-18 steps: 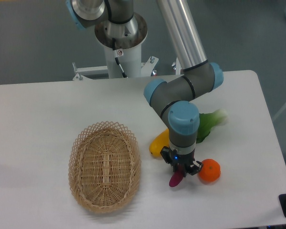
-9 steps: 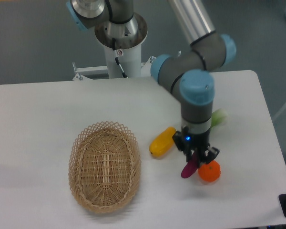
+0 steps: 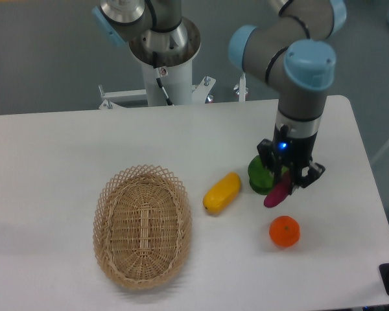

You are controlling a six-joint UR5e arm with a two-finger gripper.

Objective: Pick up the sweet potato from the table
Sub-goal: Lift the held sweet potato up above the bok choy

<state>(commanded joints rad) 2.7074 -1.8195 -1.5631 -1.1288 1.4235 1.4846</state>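
We have the sweet potato [image 3: 276,193] pinched between the fingers [image 3: 286,183], hanging tilted off the tabletop [image 3: 65,149] toward its right edge, clear of the orange fruit [image 3: 284,231].

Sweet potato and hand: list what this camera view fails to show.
- Sweet potato: its upper end is hidden inside the hand.
- Green vegetable: mostly covered by the hand and wrist.
- Finger contact: too small and dark to make out.
- Arm: upper links cut off by the top edge.
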